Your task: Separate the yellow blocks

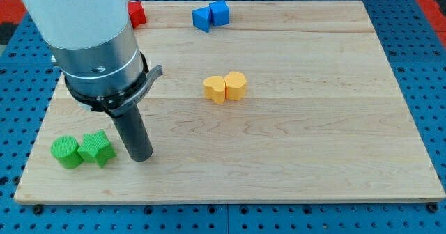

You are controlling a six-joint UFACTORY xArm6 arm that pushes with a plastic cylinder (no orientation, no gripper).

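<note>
Two yellow blocks sit touching near the board's middle: a heart-like one point(214, 89) on the left and a rounded hexagon-like one point(236, 85) on the right. My tip point(141, 157) rests on the board at the lower left, well to the left of and below the yellow pair, just right of the green star block point(95, 148).
A green round block point(65, 152) touches the green star at lower left. Two blue blocks point(202, 18) point(219, 12) touch at the top centre. A red block point(136, 13) sits at the top left, partly behind the arm. The wooden board point(313, 122) lies on a blue pegboard.
</note>
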